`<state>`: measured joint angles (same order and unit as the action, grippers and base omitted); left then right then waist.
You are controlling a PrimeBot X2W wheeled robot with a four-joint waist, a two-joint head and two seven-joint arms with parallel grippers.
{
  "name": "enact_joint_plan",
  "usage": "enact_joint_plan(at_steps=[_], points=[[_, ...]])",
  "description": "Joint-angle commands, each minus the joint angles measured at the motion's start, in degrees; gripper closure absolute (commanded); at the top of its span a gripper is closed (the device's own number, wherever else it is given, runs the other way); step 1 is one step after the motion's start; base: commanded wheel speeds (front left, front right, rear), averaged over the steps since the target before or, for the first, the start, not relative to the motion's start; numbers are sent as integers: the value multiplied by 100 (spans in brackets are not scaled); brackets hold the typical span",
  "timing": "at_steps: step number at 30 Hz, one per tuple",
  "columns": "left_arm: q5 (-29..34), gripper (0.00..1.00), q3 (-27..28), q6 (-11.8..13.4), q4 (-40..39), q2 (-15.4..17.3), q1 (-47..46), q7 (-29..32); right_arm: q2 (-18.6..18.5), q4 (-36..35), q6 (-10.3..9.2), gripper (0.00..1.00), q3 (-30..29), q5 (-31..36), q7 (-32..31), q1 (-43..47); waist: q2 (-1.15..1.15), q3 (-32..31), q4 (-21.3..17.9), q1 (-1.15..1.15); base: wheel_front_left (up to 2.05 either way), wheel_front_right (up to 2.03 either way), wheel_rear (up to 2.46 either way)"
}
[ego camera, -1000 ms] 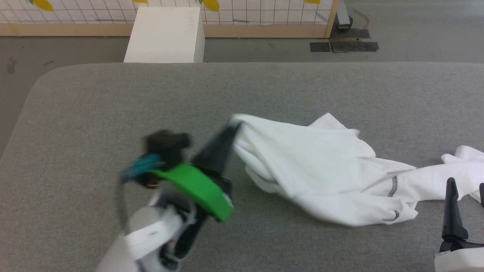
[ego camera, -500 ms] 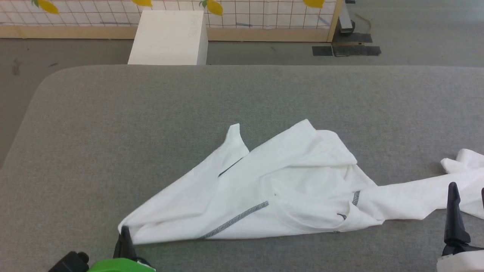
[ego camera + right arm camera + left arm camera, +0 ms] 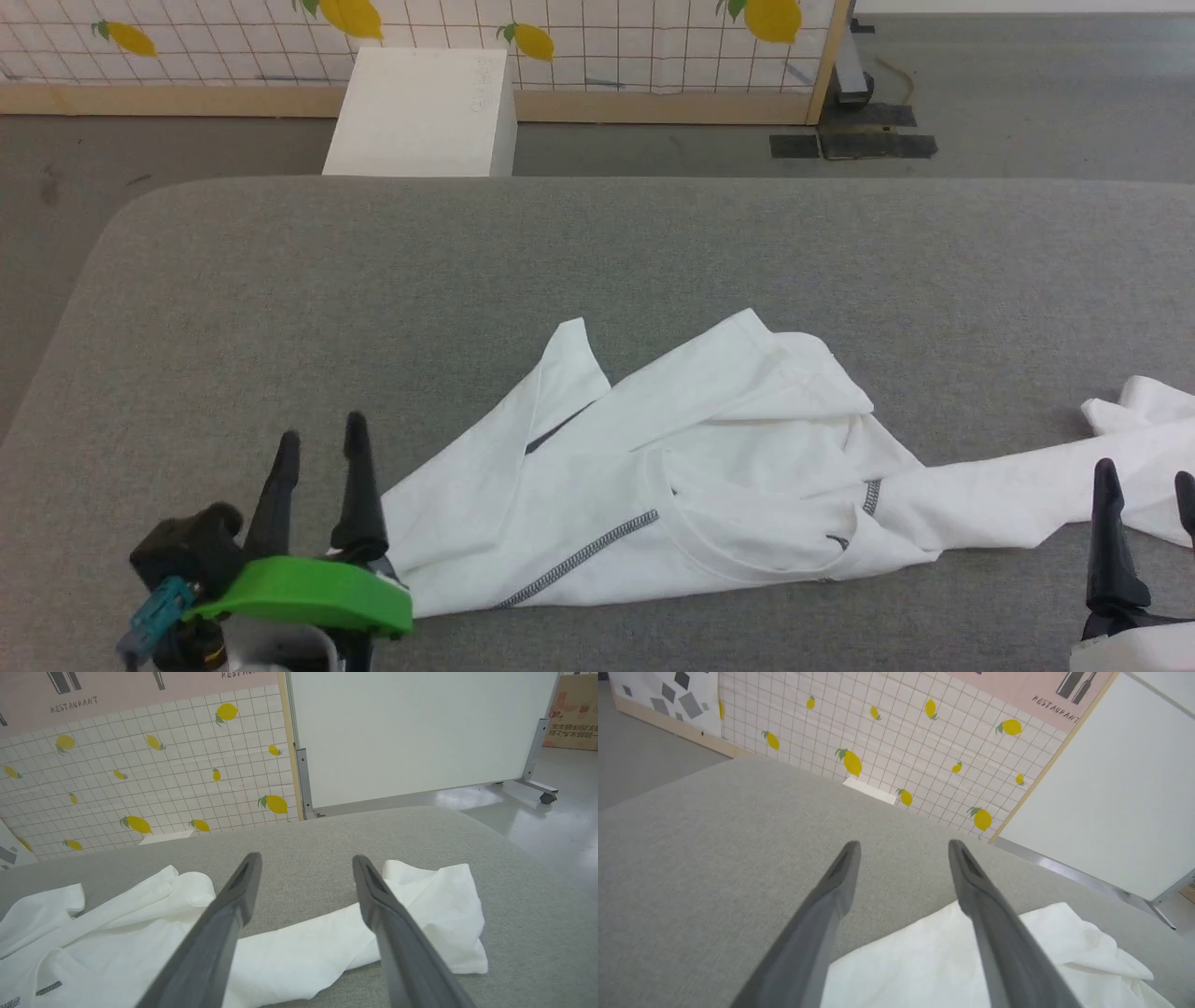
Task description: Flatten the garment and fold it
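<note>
On my left gripper the fingers stand wide apart, gripping nothing, one perhaps brushing the garment rumpled at its 3 o'clock on the grey table, sleeve reaching my equally spread, empty right gripper.

1 second ago my left gripper was clamped on the shirt, bunched at the middle of the table. I dragged that edge to the near left, spreading the shirt long and flatter. Now my jaws have sprung apart and the corner lies free beside them.
</note>
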<state>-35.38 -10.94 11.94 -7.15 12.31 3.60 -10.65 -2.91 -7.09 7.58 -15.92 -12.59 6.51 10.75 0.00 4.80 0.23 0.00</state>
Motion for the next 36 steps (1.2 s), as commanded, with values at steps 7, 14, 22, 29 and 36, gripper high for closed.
enact_joint_plan(at_steps=[7,14,22,29,36], points=[[543,0,-1450,-572,-102,631,-750,2001,3,89,-9,0,122,-106,36,13,0,138,-143,0,0,0,0],[890,0,-2173,-912,569,801,-1375,3056,3,140,-9,0,154,-127,60,-67,0,266,-197,0,0,0,0],[1533,100,-2506,-915,1828,862,-1961,3016,3,216,-9,0,192,-111,68,-178,0,316,-241,0,0,0,0],[697,100,-1636,-754,1238,348,-2019,1845,3,205,-9,0,155,-89,61,-170,0,287,-113,0,0,0,0],[374,100,-173,254,980,607,-1311,931,3,164,-9,0,190,-92,39,-157,0,325,-120,0,0,0,0]])
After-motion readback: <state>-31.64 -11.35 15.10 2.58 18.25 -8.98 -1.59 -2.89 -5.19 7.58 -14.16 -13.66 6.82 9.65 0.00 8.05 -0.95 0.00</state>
